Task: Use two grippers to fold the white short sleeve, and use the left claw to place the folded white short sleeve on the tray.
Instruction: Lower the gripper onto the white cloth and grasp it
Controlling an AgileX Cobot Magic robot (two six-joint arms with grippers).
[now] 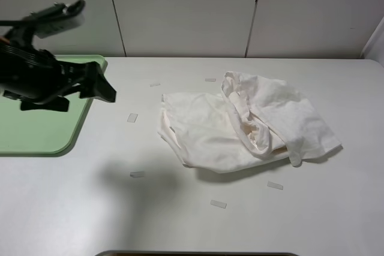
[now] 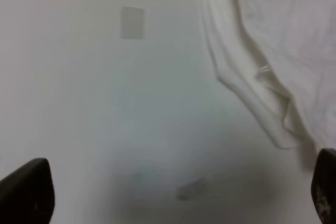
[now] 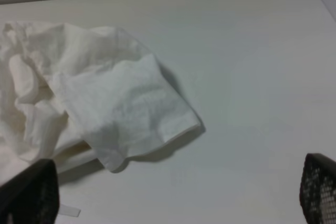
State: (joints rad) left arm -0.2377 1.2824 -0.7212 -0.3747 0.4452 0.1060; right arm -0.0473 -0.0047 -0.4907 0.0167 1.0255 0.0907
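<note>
The white short sleeve (image 1: 240, 125) lies crumpled in a loose heap on the white table, right of centre, with one sleeve flopped toward the front right. The left claw (image 1: 101, 90) hovers over the right edge of the pale green tray (image 1: 36, 133), well to the left of the shirt and apart from it. In the left wrist view the left gripper (image 2: 176, 195) is open and holds nothing, with the shirt's edge (image 2: 273, 56) ahead. The right gripper (image 3: 173, 192) is open and holds nothing, high above the table and away from the shirt. The right arm is out of the exterior view.
Several small pale tape strips lie on the table around the shirt, such as one (image 1: 132, 117) left of it and one (image 1: 218, 204) in front. White wall panels (image 1: 186, 10) stand behind the table.
</note>
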